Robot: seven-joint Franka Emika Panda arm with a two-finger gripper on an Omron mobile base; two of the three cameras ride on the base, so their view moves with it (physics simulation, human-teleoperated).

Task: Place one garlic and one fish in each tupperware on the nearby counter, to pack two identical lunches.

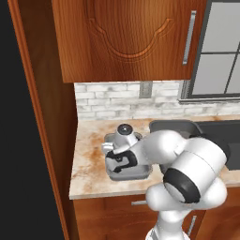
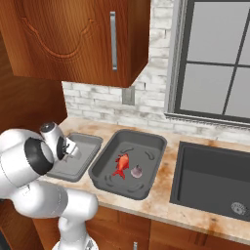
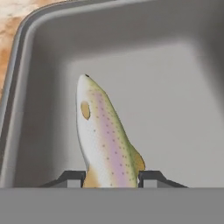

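Note:
My gripper (image 3: 111, 177) is shut on the slim pale fish (image 3: 105, 140), which has pink and speckled flanks and points away from the hand. It hangs just above the floor of the smaller, lighter grey tupperware (image 3: 131, 35). From the base views the hand (image 1: 118, 161) reaches down into this tray (image 1: 137, 174) at the counter's left end. The larger, darker tupperware (image 2: 107, 156) stands to its right, holding the red-orange fish (image 2: 121, 165) and one pale garlic (image 2: 136, 171) side by side.
The beige mottled counter (image 1: 89, 164) ends at a tall wooden panel (image 1: 42, 117) on the left. A black sink basin (image 2: 215, 180) lies right of the trays. Wall cabinets (image 1: 126, 37) hang overhead, with a brick backsplash (image 2: 97, 105) and a window (image 2: 215, 58) behind.

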